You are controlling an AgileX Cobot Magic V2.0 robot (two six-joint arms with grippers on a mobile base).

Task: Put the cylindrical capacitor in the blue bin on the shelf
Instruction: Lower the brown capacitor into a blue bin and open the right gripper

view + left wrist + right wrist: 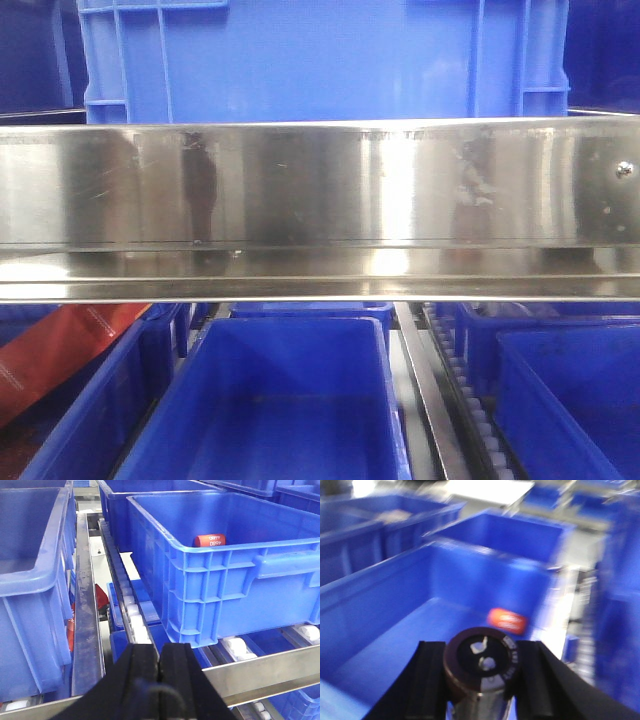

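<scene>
In the right wrist view my right gripper (480,652) is shut on the cylindrical capacitor (481,662), a stubby dark cylinder with a dark end cap and a silvery body. It hangs above the inside of a blue bin (380,630) that holds a red cylinder (507,619). The view is blurred. My left gripper (159,655) is shut with nothing between its black fingers, low in front of a large blue bin (240,575) with a red cylinder (210,540) inside. The shelf (320,185) shows as a broad shiny steel rail across the front view.
Blue bins stand in rows on the shelf: one above the rail (320,60), others below (290,400). A red packet (60,350) lies lower left. White rollers (135,620) and steel rails (87,610) run between bins. Another blue bin (30,580) stands at left.
</scene>
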